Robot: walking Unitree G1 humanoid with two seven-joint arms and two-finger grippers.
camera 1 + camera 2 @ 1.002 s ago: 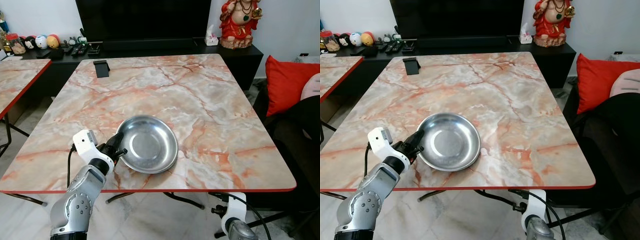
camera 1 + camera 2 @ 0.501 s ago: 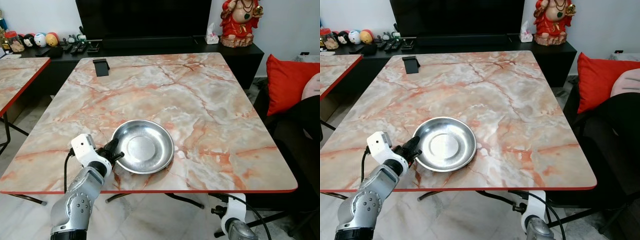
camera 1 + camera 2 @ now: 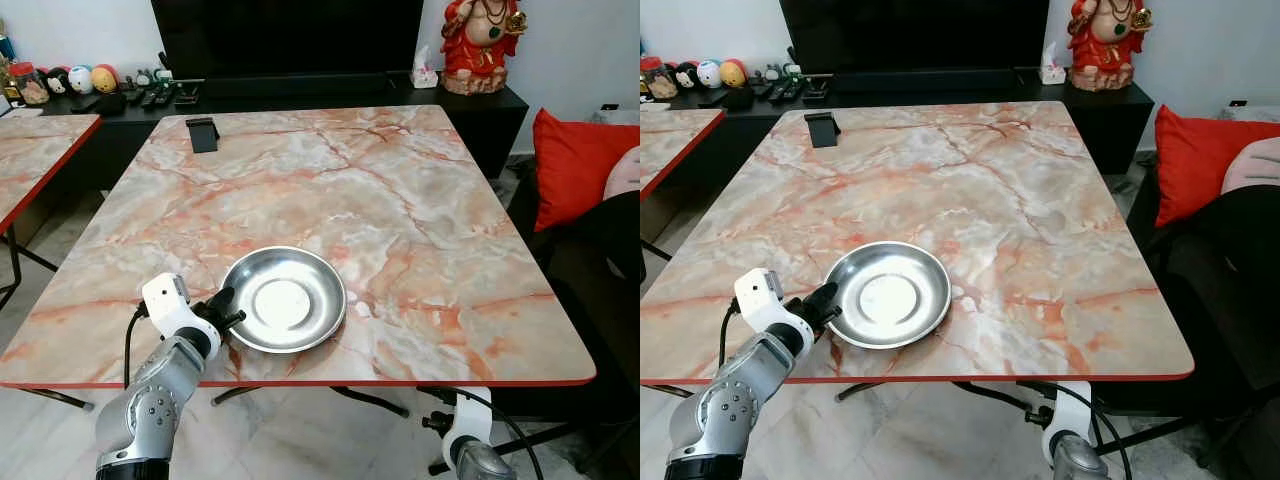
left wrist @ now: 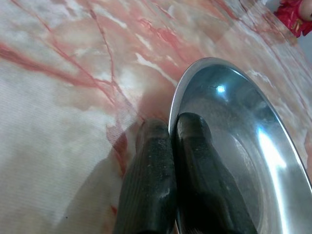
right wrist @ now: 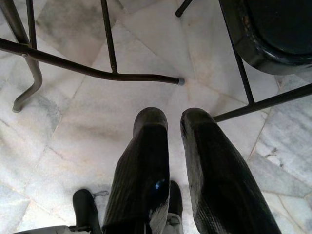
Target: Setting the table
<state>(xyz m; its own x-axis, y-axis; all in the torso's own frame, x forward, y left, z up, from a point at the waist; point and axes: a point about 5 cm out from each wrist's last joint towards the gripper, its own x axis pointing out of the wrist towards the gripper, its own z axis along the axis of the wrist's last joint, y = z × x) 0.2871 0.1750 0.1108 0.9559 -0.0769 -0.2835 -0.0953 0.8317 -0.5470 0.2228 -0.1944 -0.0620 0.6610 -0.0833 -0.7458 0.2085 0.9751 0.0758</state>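
Pinching steel plate rim: left gripper near table front edge; right gripper hangs nearly closed, apparently empty.

Left table cut by frame edge, shelf trinkets too small

A marble-patterned table stands on pale tiled floor before a black TV console.

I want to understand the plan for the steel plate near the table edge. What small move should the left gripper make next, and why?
Probably open the fingers and let go. The left gripper pinches the rim of the steel plate, which seems to lie flat on the marble table inside its near edge, so it looks placed. The right gripper hangs idle below.
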